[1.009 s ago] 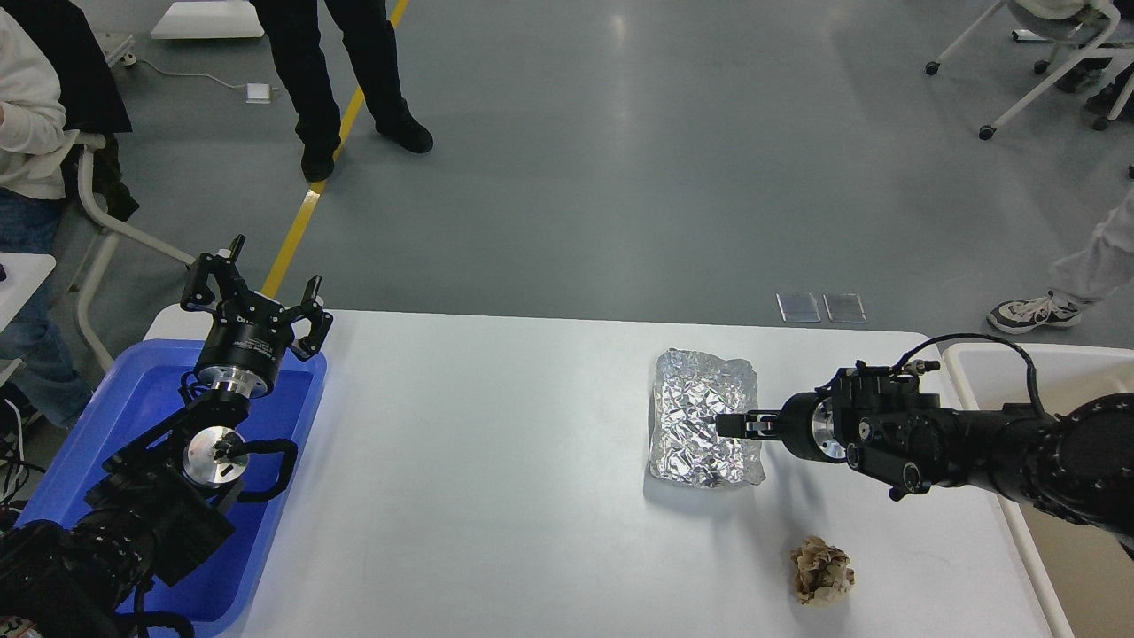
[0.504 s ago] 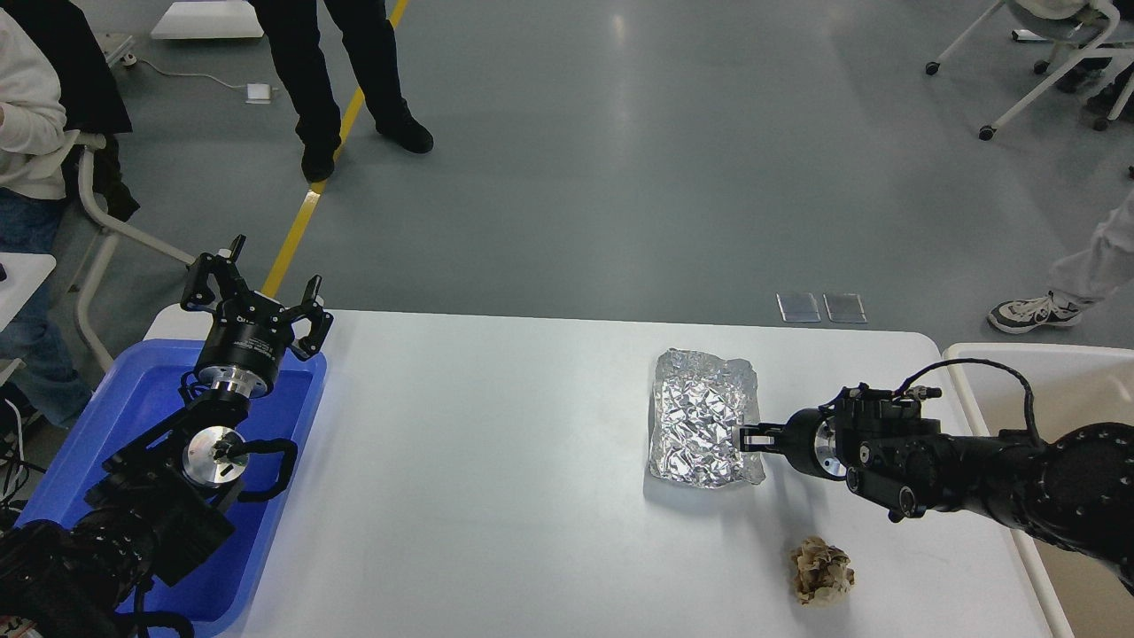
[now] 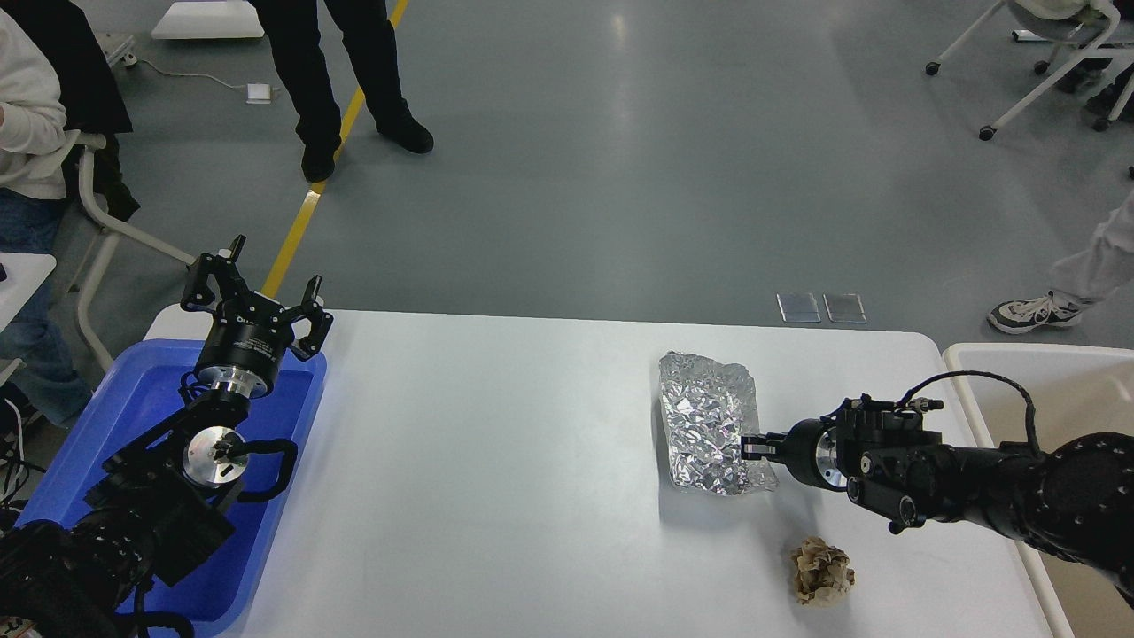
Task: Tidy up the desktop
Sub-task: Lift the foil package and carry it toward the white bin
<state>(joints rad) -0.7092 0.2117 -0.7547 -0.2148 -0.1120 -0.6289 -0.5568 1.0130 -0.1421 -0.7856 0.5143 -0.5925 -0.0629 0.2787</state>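
right fingers (image 3: 753, 446) have tugged the foil sheet (image 3: 711, 422) rightward.

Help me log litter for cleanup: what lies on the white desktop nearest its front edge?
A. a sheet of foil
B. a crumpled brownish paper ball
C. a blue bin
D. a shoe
B. The crumpled brownish paper ball sits nearer the front of the desktop than the foil sheet.

Right claw (image 3: 753, 446) tips hidden vs foil (image 3: 709, 421), grip unclear; beige bin (image 3: 974, 372) cut off at right edge.
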